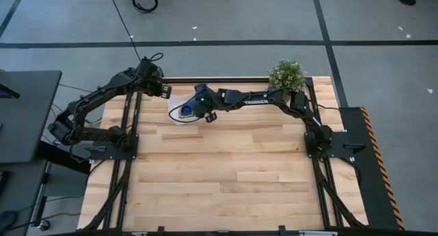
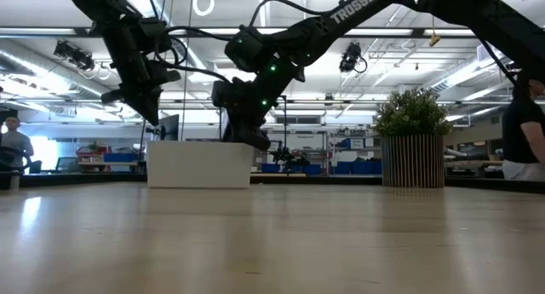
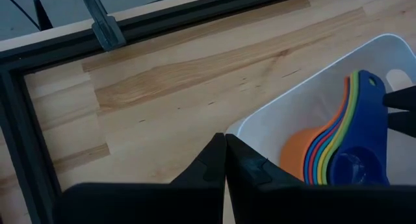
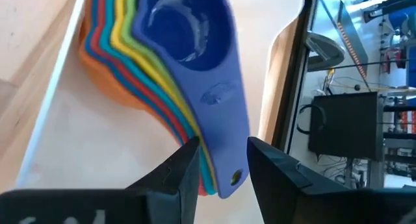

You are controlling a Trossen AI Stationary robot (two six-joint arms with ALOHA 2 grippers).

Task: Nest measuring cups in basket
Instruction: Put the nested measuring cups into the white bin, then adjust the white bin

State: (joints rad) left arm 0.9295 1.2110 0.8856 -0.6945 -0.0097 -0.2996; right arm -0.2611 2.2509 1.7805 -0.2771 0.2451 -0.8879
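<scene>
The white basket (image 1: 174,107) stands at the table's far side, left of the middle. Inside it lie the nested measuring cups (image 4: 175,49), a blue one on top and an orange one (image 3: 300,152) lowest, their flat handles fanned together. My right gripper (image 4: 224,169) reaches into the basket from the right and is part open around those handles. My left gripper (image 3: 225,160) hangs shut and empty above the table, just beyond the basket's far left corner (image 3: 242,125). My right gripper has the fanned handles near their free end (image 4: 227,143) between its two fingers (image 4: 185,175), which stand apart. It comes slanting down from the table's right side. The stack rests in the basket with the orange cup lowest, on the white floor (image 4: 104,165).
A potted green plant (image 1: 287,75) stands at the far right corner of the table; in the low view it is to the right of the basket (image 2: 200,164). The black table frame (image 3: 19,120) runs close behind the basket. The near half of the wooden table (image 1: 226,181) holds nothing.
</scene>
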